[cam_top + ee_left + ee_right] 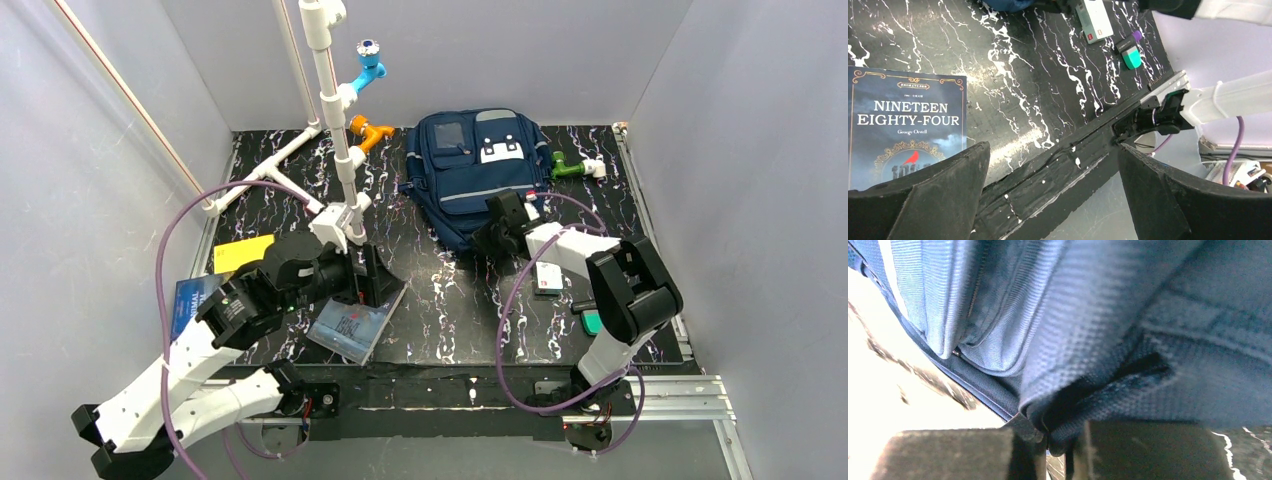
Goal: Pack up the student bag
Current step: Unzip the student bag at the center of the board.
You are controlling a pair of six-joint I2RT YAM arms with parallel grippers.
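The student bag (475, 165), a navy-blue backpack with a white patch, lies flat at the back of the table. My right gripper (493, 232) is at its near edge. In the right wrist view its jaws (1060, 440) stand shut, pinching a fold of the bag's navy fabric (1098, 315) beside a zip line. My left gripper (362, 285) hovers over a dark-blue book (355, 322) near the front edge. In the left wrist view its fingers (948, 195) stand wide open with nothing between them, and the book, "Nineteen Eighty-Four" (903, 125), lies to the left.
A white pipe frame (330, 100) with blue (368, 65) and orange (368, 130) fittings stands at the back left. A green fitting (568, 165) lies right of the bag. A yellow card (243, 252), a second blue book (190, 295), a white box (548, 277) and a teal item (592, 322) lie on the table.
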